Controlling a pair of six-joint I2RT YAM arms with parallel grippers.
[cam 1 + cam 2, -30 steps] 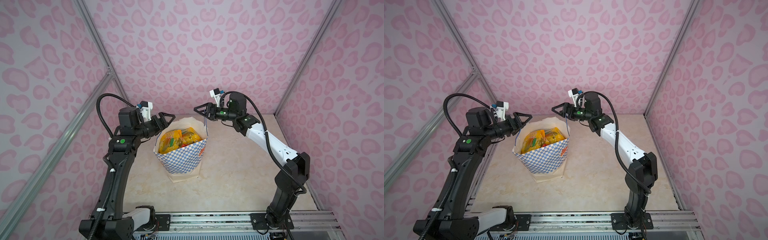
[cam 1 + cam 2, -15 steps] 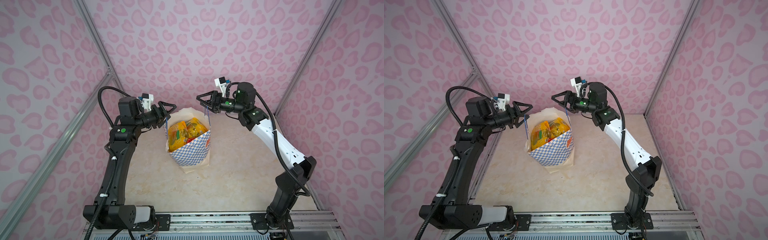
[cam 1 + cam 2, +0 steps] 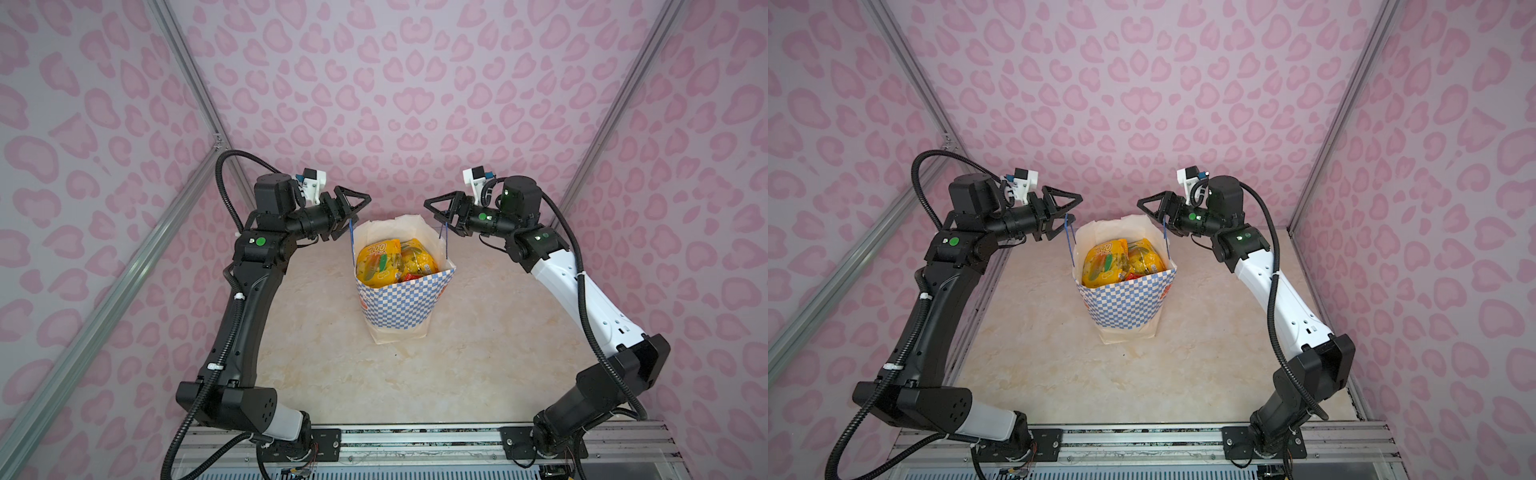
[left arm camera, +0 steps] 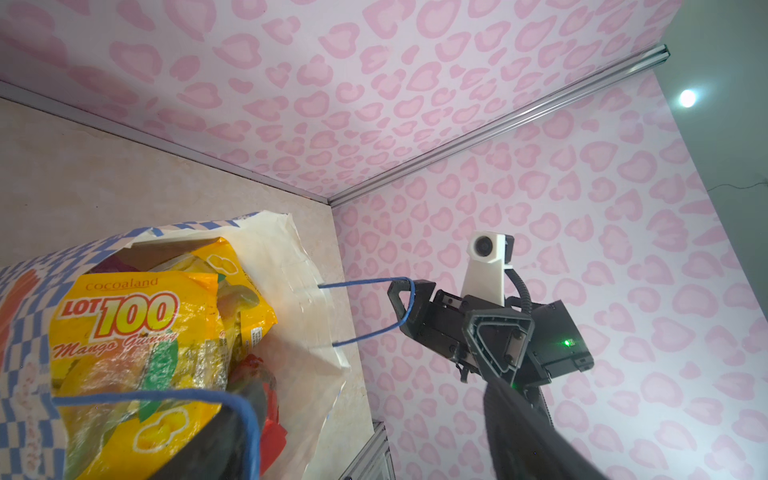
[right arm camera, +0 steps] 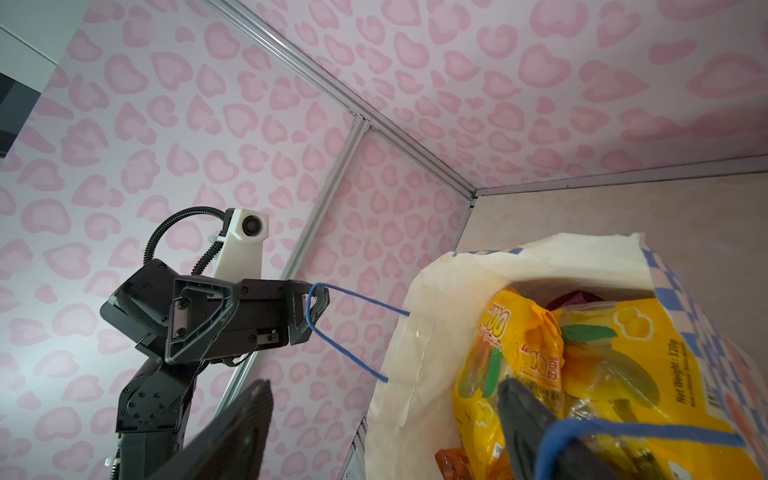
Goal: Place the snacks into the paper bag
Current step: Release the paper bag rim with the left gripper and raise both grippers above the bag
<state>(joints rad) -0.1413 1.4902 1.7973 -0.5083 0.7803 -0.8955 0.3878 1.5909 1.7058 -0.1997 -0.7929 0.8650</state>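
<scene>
The white paper bag (image 3: 400,305) (image 3: 1121,305) with its blue checkered band hangs upright mid-table between both arms. I cannot tell whether its base touches the table. Its mouth is open, with several snacks inside: yellow packets (image 3: 379,261) (image 3: 1103,262) (image 4: 124,332) (image 5: 519,345) and a red one (image 4: 272,432). My left gripper (image 3: 360,207) (image 3: 1076,206) (image 4: 374,436) is open, with the left blue cord handle (image 3: 352,237) (image 4: 232,405) looped over its lower finger. The right gripper (image 3: 434,214) (image 3: 1150,212) (image 5: 380,432) is open too. The right cord handle (image 3: 445,243) (image 5: 590,430) is hooked over its lower finger.
Pink patterned walls with aluminium corner posts (image 3: 195,83) close in the beige table (image 3: 478,353) on three sides. A metal rail (image 3: 415,440) runs along the front edge by both arm bases.
Both grippers have risen with the cord handles hooked on their fingers. The bag has shifted right toward the table's middle and stands straighter.
</scene>
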